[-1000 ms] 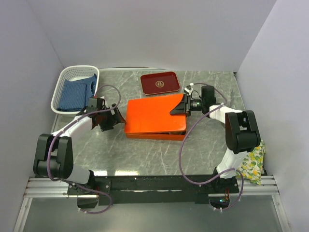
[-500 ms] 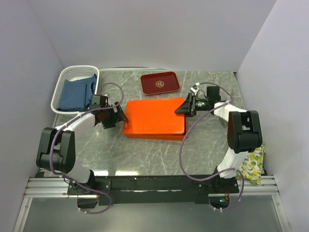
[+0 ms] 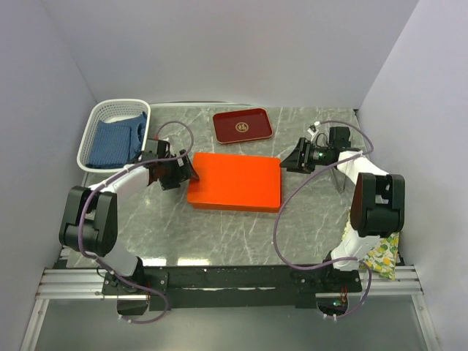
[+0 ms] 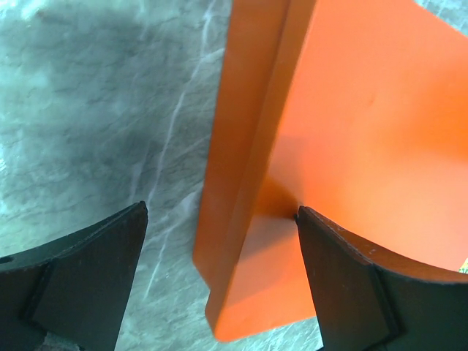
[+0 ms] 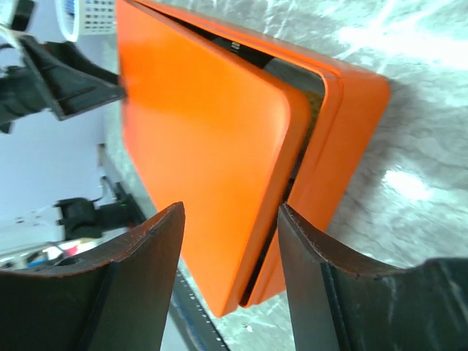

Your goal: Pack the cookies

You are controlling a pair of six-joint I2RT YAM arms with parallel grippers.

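No cookies show in any view. An orange box (image 3: 234, 181) lies in the middle of the marble table, its lid (image 5: 197, 131) down on the base (image 5: 351, 124) with a dark slit showing along one edge. My left gripper (image 3: 183, 174) is open at the box's left end. In the left wrist view the box corner (image 4: 241, 292) sits between the left gripper's (image 4: 221, 210) jaws, one finger touching the lid top (image 4: 351, 131), the other apart over the table. My right gripper (image 3: 292, 157) stands open just right of the box, holding nothing. Its jaws (image 5: 230, 208) frame the lid edge without touching.
A white basket (image 3: 117, 104) with a blue cloth (image 3: 113, 142) stands at the back left. A dark red tray (image 3: 242, 126) lies behind the box. A lemon-patterned cloth (image 3: 384, 252) hangs by the right arm's base. White walls close in on three sides.
The lid, tilted up in the right gripper a second ago, now lies down on the box. The right gripper opened and drew back right. The left gripper moved in to the box's left end.
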